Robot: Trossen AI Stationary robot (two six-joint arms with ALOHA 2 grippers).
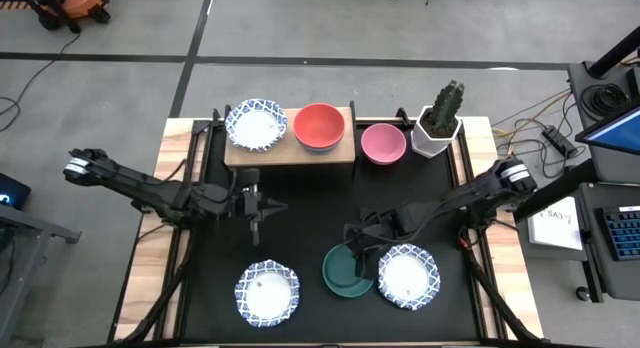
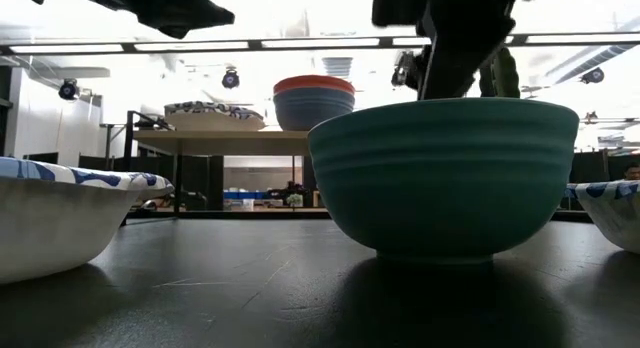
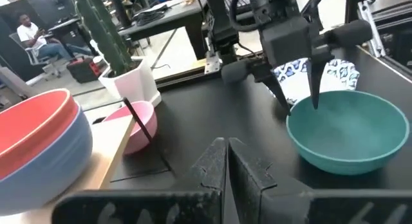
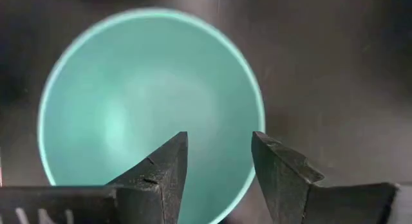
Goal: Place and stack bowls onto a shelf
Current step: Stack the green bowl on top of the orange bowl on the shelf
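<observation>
Two dark arms reach in over the black mat [image 1: 300,213] from either side. Nearest the front edge, three bowls sit on the mat: a blue-patterned white bowl [image 1: 267,292] to the left, the dark green bowl [image 1: 345,273] in the middle, and a second patterned bowl [image 1: 408,276] touching or just beside it on the right.

The right arm stretches in low from the right edge, its wrist bent downward, so the right gripper [image 4: 219,156] hangs directly over the green bowl's rim. Its fingers [image 4: 164,163] are spread apart, one above the bowl's inside and the other over the rim's edge; they pinch nothing, and the bowl stands on the mat beneath them.

The left arm extends from the left edge toward mid-table, with the left gripper [image 1: 257,220] pointing toward the right side, its fingers pressed together and empty, well apart from every bowl.

Beyond both grippers stands the wooden shelf [image 1: 290,151], carrying a patterned bowl [image 1: 255,124] and a red bowl [image 1: 319,125] nested in a grey-blue one [image 3: 61,153]. Just right of the shelf, on the mat, sits the pink bowl [image 1: 383,143], then a white cactus pot [image 1: 438,128].
</observation>
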